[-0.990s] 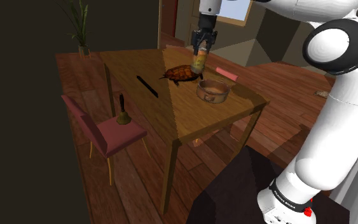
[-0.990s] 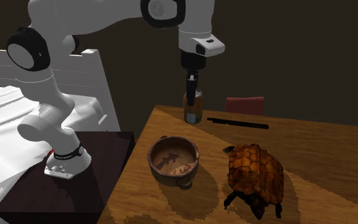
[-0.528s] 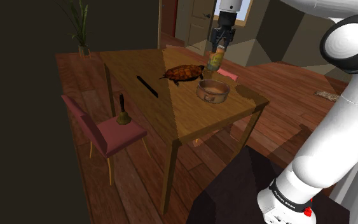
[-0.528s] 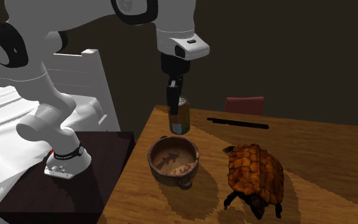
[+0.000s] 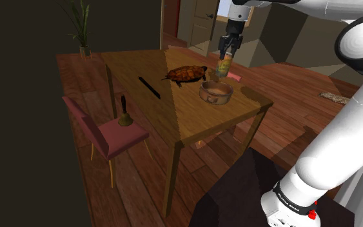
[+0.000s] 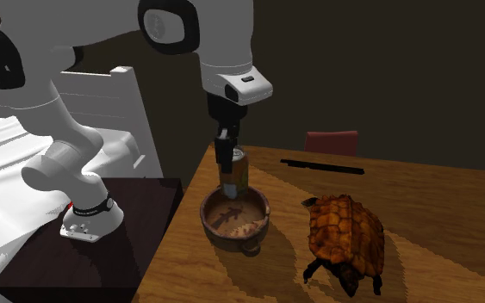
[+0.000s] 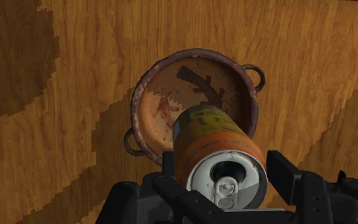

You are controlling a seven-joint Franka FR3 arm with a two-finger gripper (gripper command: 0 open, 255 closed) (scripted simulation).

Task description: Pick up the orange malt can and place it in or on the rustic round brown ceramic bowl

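Note:
My gripper (image 7: 222, 175) is shut on the orange malt can (image 7: 210, 143), which has a silver top and a yellow-green band. The can (image 6: 236, 172) hangs upright in the air just above the round brown bowl (image 6: 234, 217). In the shoulder view the can (image 5: 223, 66) hangs under the gripper (image 5: 226, 57), above the bowl (image 5: 215, 92) on the wooden table (image 5: 173, 109). The bowl (image 7: 160, 105) has two small loop handles and a dark mark painted inside.
A brown turtle figure (image 6: 345, 234) stands close beside the bowl. A black pen (image 5: 149, 87) lies on the table further off. A pink chair (image 5: 106, 132) carries a small bell (image 5: 124, 115), and a second pink chair (image 6: 332, 142) stands at the table's far side.
The gripper has carried the can from beside the turtle towards the bowl and now holds it over the bowl. The arm has swung along with it.

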